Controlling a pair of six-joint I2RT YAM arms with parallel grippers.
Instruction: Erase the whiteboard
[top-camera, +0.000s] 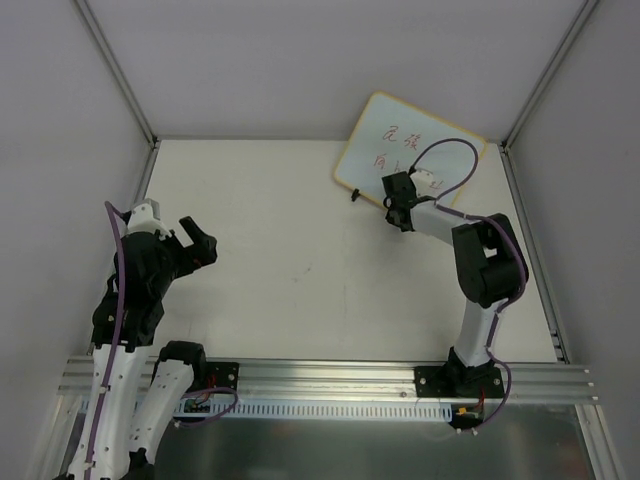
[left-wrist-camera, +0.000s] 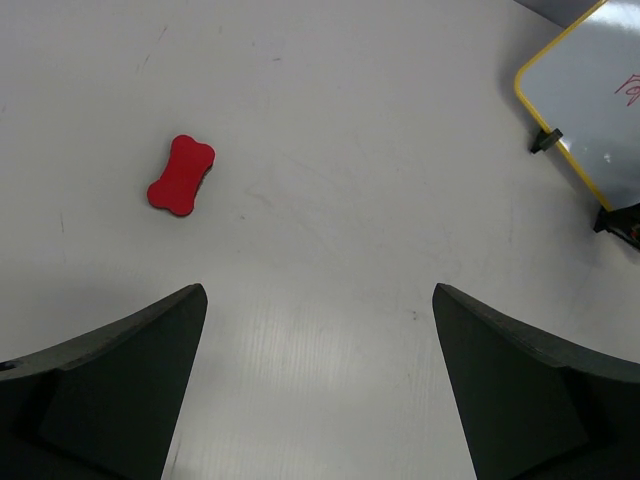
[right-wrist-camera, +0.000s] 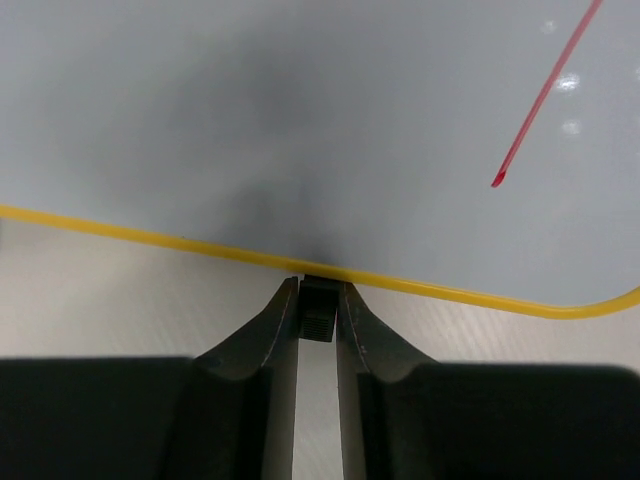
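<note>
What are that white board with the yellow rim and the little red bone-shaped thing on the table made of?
The whiteboard: a smooth, glossy sheet, probably coated board or plastic, since light glints show on it. Its thin yellow rim looks like plastic. The red block: matte, with rounded edges and a darker edge below. It may be foam or felt, but I cannot be sure.

"What kind of room is this?"

"A robot lab, I think. Look, a left arm (top-camera: 130, 300) and a right arm (top-camera: 485, 270) are bolted to that metal rail (top-camera: 330, 372) at the near edge of the table (top-camera: 300, 250)."

"And the plain white walls (top-camera: 50, 150) left, right and far?"

"Like a test box. Metal posts (top-camera: 115, 65) stand in the far corners, and purple wires (top-camera: 118, 262) run along the arms."
</note>
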